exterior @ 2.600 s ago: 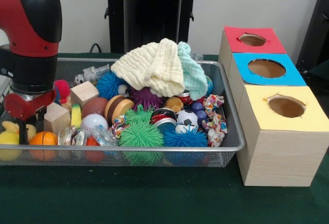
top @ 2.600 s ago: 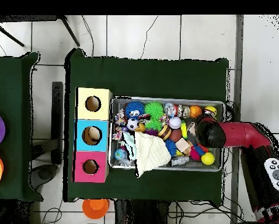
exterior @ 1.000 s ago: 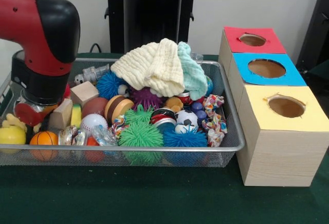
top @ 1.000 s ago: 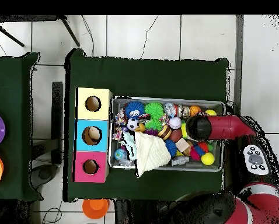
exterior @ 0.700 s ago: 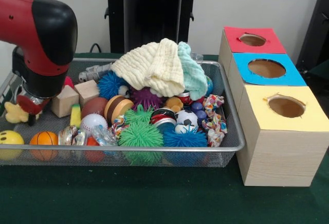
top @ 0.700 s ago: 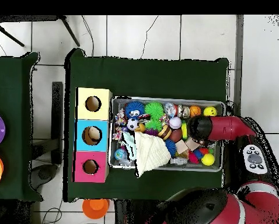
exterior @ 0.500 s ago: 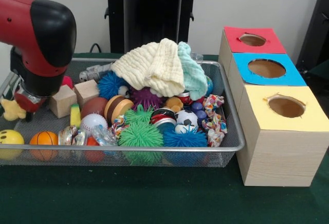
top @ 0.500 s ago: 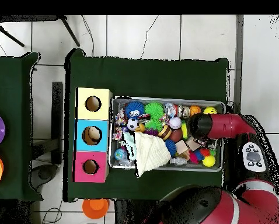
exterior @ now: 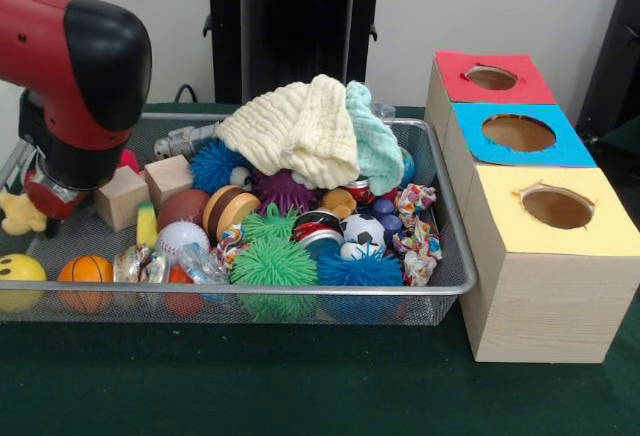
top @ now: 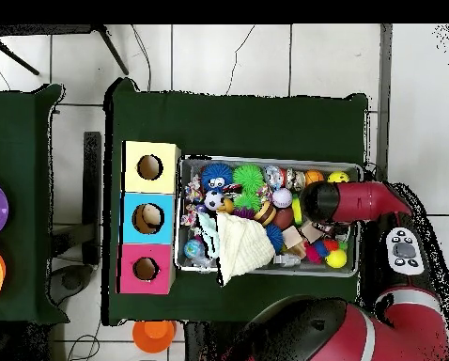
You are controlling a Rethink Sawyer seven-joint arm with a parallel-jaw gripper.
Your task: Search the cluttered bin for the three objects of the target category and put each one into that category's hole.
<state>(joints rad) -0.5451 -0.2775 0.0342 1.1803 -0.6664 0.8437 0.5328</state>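
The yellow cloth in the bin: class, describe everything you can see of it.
The yellow cloth is pale, soft and crinkle-textured, bunched into a mound on top of the toy pile toward the back of the wire bin. A mint cloth lies against its side. It overhangs a blue spiky ball and a purple one.

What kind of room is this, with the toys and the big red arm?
Probably a robotics lab or test room. A red robot arm reaches into a wire mesh bin of toys, beside a wooden box with three coloured, holed tops, on a green-covered table.
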